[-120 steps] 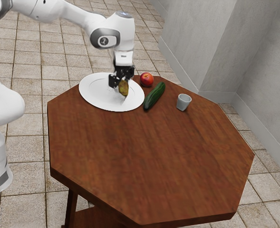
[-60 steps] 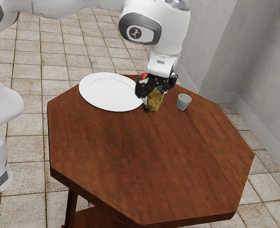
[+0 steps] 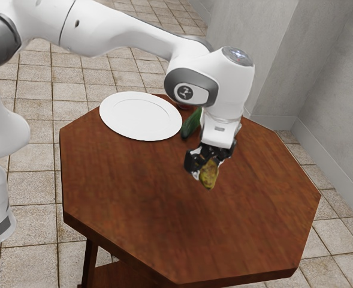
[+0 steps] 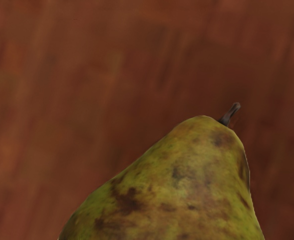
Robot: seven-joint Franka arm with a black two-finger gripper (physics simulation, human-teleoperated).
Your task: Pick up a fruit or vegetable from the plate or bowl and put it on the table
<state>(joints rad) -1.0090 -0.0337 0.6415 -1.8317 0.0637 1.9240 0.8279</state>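
Observation:
My black gripper (image 3: pixel 207 170) is over the middle of the wooden table (image 3: pixel 146 198), shut on a yellow-green pear (image 3: pixel 209 174) with brown spots. The pear hangs between the fingers; how far it is above the wood I cannot tell. In the wrist view the pear (image 4: pixel 181 185) is large, its dark stem pointing away from the hand, with brown table wood (image 4: pixel 87 75) behind it. The white plate (image 3: pixel 140 116) lies bare near the table's far edge, towards the exterior view's left.
A green cucumber (image 3: pixel 191 123) lies just beside the plate, partly behind the arm. A sliver of the red fruit (image 3: pixel 182 107) shows behind it. Brown table surface extends around the gripper on its near side.
From over the plate, my gripper has carried the pear towards the exterior view's right and nearer the camera, past the cucumber. The arm now hides the grey cup.

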